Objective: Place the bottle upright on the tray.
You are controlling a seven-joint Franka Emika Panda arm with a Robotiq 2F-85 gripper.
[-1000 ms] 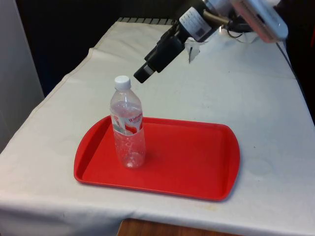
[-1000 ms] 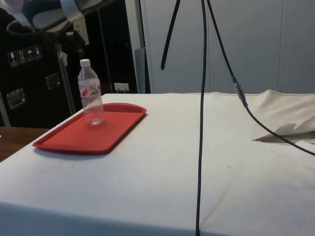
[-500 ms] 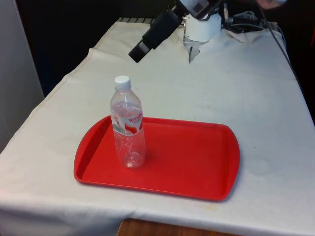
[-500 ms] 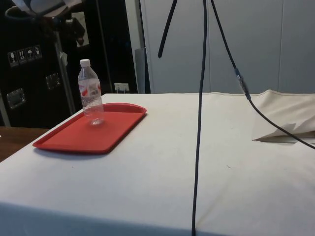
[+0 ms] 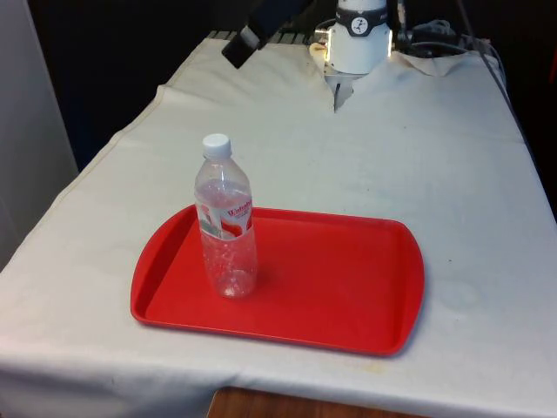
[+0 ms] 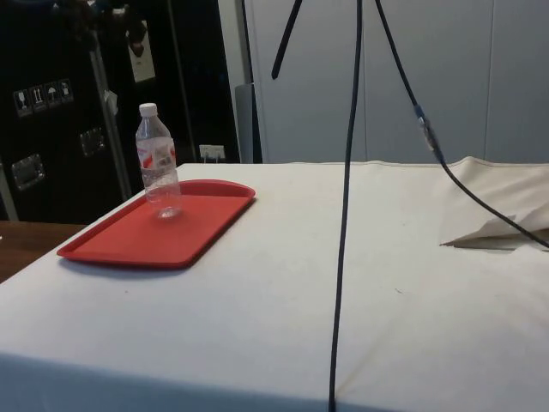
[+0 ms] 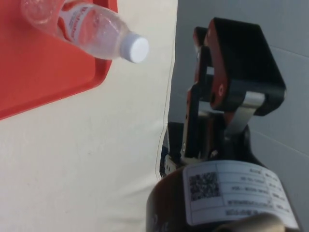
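A clear plastic bottle (image 5: 226, 222) with a white cap and a red label stands upright on the red tray (image 5: 348, 287), near the tray's end at the front view's left. In the side view the bottle (image 6: 157, 163) is upright at the far part of the tray (image 6: 129, 240). My black gripper (image 5: 235, 50) hangs high above the tray's end of the table, well away from the bottle and holding nothing. The wrist view looks past the gripper (image 7: 207, 36) at the bottle (image 7: 91, 34) and a corner of the tray (image 7: 29, 82).
The robot's white base (image 5: 357, 39) stands at the table's far end. A black cable (image 6: 343, 215) hangs down through the middle of the side view. A fold of white cloth (image 6: 497, 227) lies on the table at the side view's right.
The gripper has risen. The bottle and tray have not moved.
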